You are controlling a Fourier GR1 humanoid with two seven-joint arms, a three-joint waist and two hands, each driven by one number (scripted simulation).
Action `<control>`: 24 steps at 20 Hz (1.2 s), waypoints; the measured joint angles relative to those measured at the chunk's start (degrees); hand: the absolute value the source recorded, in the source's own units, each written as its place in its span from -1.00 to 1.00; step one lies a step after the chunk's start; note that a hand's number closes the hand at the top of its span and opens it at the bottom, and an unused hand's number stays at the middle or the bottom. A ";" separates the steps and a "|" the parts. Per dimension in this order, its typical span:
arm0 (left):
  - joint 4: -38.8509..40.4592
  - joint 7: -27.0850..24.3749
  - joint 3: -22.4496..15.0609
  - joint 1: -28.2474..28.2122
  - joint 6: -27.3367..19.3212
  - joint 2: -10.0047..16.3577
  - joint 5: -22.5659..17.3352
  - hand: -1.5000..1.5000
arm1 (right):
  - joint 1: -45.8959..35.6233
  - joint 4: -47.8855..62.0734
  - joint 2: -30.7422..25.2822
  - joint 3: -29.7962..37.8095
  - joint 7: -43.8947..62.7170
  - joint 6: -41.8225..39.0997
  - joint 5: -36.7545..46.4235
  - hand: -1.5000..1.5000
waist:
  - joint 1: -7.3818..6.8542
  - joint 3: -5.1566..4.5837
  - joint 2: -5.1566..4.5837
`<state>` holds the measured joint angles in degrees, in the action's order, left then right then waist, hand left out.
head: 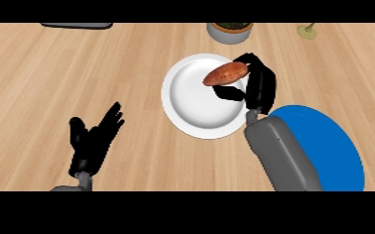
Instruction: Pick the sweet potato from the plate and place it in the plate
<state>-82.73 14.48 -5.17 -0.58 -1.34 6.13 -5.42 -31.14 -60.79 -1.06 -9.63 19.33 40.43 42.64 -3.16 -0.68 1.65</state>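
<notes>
Two plates, sweet potato point(225, 73) clasped by right hand point(261, 87) over white plate point(194, 105), blue plate point(324, 135) beside it, left hand point(92, 139) spread wide.

A light wooden desk point(110, 74) carries a grey pot point(228, 34) of dark soil and green leaves at its far edge. A pale green object point(307, 31) lies near it on the right, and a flat dark grey object point(77, 25) lies far left.
</notes>
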 measured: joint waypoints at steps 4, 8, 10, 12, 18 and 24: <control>-0.08 0.02 -0.56 0.45 0.14 -0.30 0.23 0.00 | -2.01 0.57 0.60 -1.74 9.01 10.09 4.26 1.00 | -0.75 0.16 -0.44; -0.10 0.28 -0.61 0.83 -0.24 -0.46 0.49 0.00 | -3.67 3.15 0.71 -3.03 17.12 15.73 10.66 1.00 | -0.59 0.22 -0.76; -0.02 0.25 -0.44 0.78 -0.38 -0.52 0.44 0.00 | -4.54 4.85 0.73 -3.12 20.99 17.31 14.69 1.00 | -0.16 0.23 -0.82; -0.21 0.27 -0.14 0.61 -0.55 -0.40 0.40 0.00 | -5.24 6.35 0.73 -2.63 24.73 18.63 19.11 1.00 | 0.38 0.28 -0.80; -0.20 -0.37 0.47 0.35 -0.82 -0.46 0.23 0.00 | -7.62 9.98 0.77 -1.27 37.56 20.21 33.28 1.00 | 1.27 0.43 -0.99; -0.74 -0.83 0.02 -0.08 -1.34 -1.15 0.72 0.00 | -8.78 10.98 0.70 -1.47 47.25 18.62 47.71 1.00 | 1.48 0.64 -1.26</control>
<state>-83.47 13.65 -5.15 -0.65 -2.67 4.98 -4.70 -39.91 -49.82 -0.35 -11.10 66.58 59.05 90.35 -1.68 -0.05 0.39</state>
